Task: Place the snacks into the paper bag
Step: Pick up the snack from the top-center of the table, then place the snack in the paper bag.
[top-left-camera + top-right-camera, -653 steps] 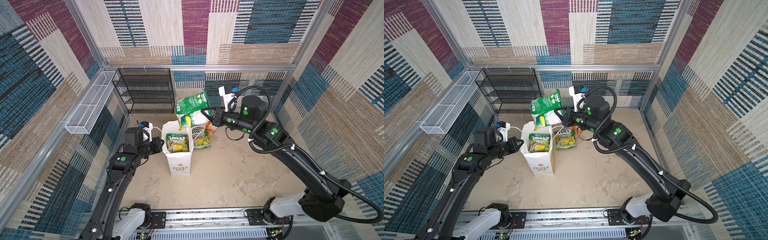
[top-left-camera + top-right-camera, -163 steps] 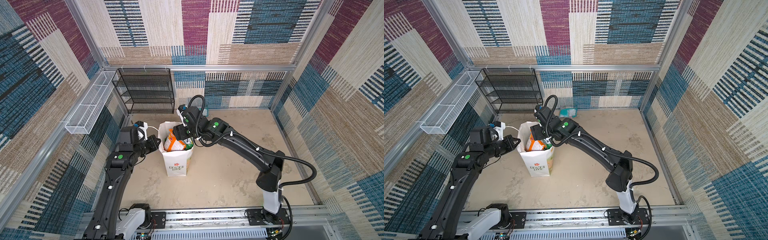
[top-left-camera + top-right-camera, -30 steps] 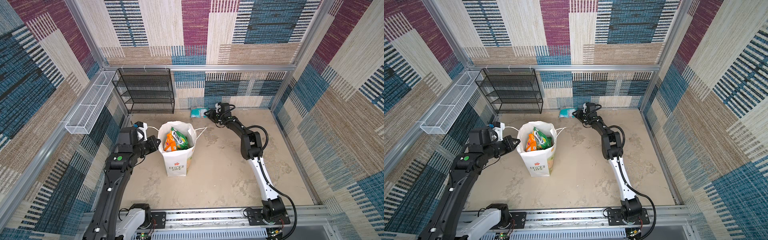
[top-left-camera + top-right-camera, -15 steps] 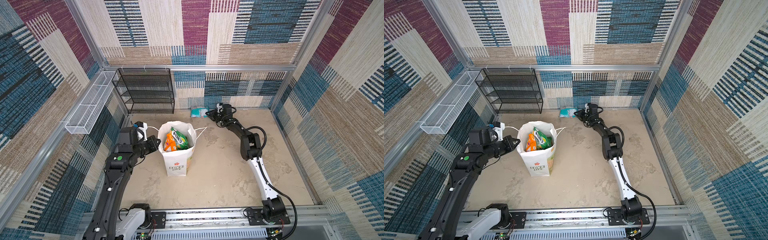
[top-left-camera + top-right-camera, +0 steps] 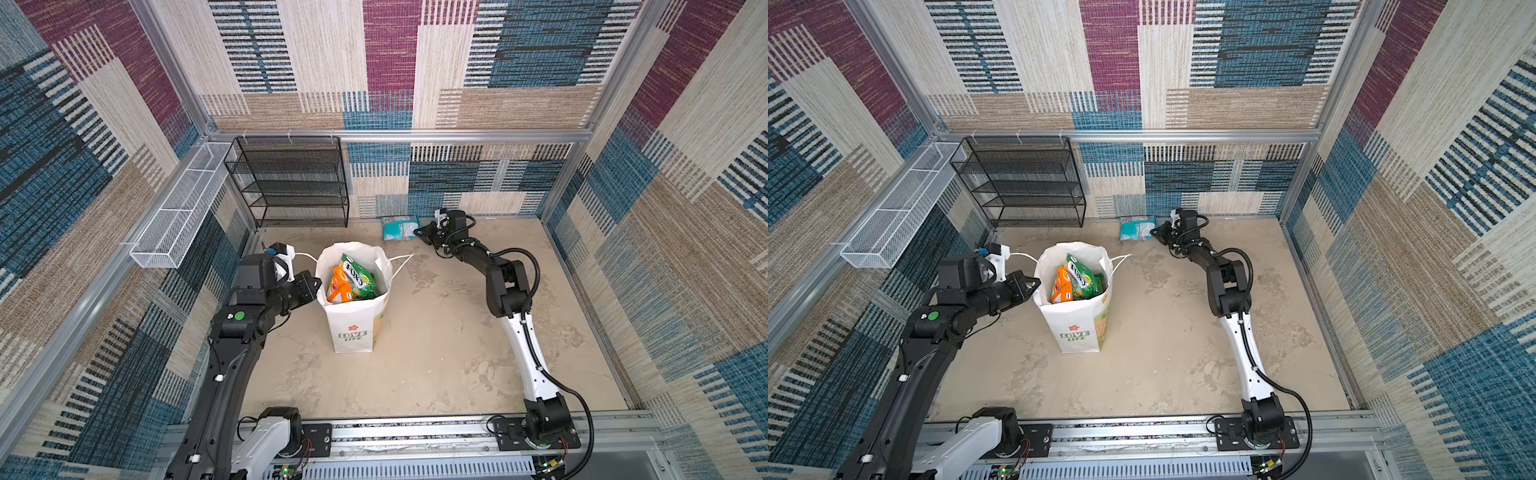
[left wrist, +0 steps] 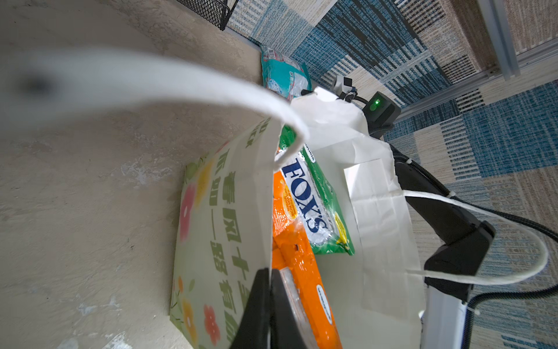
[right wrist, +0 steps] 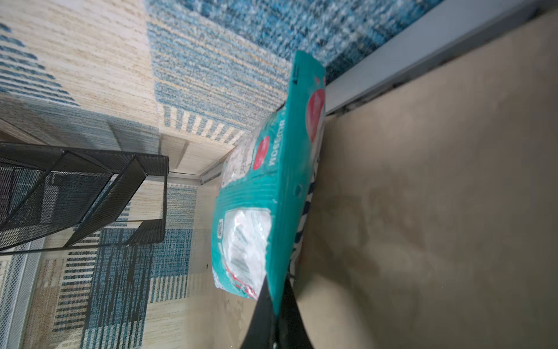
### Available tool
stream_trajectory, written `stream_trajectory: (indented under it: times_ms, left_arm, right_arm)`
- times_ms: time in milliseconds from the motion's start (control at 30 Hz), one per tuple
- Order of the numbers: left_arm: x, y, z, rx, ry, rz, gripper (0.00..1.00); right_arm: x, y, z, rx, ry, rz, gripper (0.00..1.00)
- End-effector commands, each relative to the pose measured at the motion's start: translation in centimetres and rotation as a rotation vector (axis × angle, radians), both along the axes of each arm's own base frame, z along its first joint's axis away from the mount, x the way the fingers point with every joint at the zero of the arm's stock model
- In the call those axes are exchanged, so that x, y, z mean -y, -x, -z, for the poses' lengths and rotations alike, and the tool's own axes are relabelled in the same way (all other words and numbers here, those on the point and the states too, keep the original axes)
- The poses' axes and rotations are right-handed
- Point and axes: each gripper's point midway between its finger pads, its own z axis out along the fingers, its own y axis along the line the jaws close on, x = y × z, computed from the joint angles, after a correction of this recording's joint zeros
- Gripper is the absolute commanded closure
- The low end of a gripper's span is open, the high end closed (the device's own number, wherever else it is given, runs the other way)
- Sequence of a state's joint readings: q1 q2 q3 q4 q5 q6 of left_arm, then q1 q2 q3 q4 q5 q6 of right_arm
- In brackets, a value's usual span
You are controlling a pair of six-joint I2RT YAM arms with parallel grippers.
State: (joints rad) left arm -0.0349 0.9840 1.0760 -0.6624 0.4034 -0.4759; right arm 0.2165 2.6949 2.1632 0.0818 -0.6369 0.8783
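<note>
Right claw [image 7: 274, 299] clamped on the edge of the teal packet [image 7: 256, 187], which I see against the back wall [image 7: 211, 60]. Left claw [image 6: 269, 281] pinches the rim of the paper bag [image 5: 353, 328]. The bag stands upright mid-desk [image 5: 436, 353], with a green packet [image 5: 358, 281] and an orange packet [image 5: 338, 290] inside.

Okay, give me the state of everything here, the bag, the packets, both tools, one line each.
left tool: shut on the rim of the paper bag.
paper bag: upright, mouth open.
right tool: shut on the edge of the teal packet.
teal packet: outside the bag, by the back wall.
green packet: inside the bag, standing.
orange packet: inside the bag, beside the green one.
</note>
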Motion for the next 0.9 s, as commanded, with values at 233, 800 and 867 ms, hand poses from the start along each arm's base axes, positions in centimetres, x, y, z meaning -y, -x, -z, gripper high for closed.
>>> stream_trajectory:
  times_ms: [233, 800, 867]
  left_arm:
    - [0.1, -0.8, -1.6, 0.076, 0.004, 0.006, 1.0]
    - [0.1, -1.1, -1.1, 0.055, 0.002, 0.006, 1.0]
    - [0.1, -1.1, -1.0, 0.053, 0.005, 0.01, 1.0]
  right_arm:
    - [1.0, 7.3, -20.0, 0.325, -0.043, -0.042, 1.0]
    - [2.9, 23.3, -36.9, 0.568, -0.01, -0.081, 1.0]
    - [2.1, 25.2, -38.6, 0.598, -0.018, -0.107, 1.0]
